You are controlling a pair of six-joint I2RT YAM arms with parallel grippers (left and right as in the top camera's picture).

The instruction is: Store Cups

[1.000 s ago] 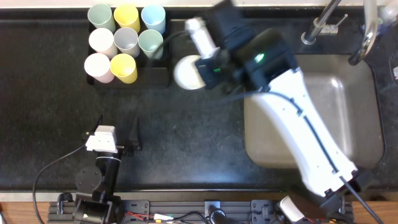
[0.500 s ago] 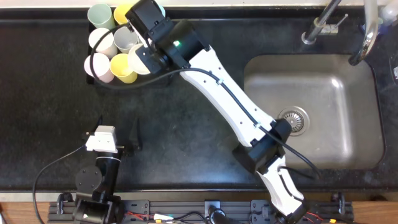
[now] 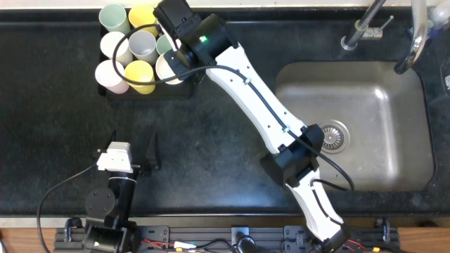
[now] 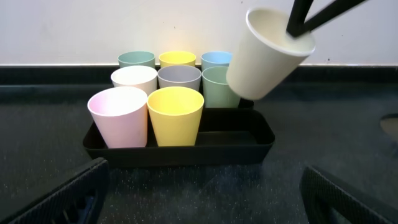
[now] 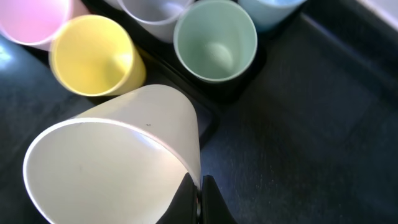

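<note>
Cream plastic cup (image 4: 268, 53), smooth and tapered, hangs tilted at the overhead view's upper left, its thin rim pinched by the right claw (image 5: 199, 193) over the one bare corner of the matte black plastic tray (image 4: 186, 149). I'd level it, centre it beside the yellow cup (image 4: 175, 115), then lower gently. The left claw (image 3: 133, 144) gapes wide, lower left.

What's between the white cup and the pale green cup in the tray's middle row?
A grey cup stands between the white cup and the pale green cup; the left wrist view shows it.
</note>
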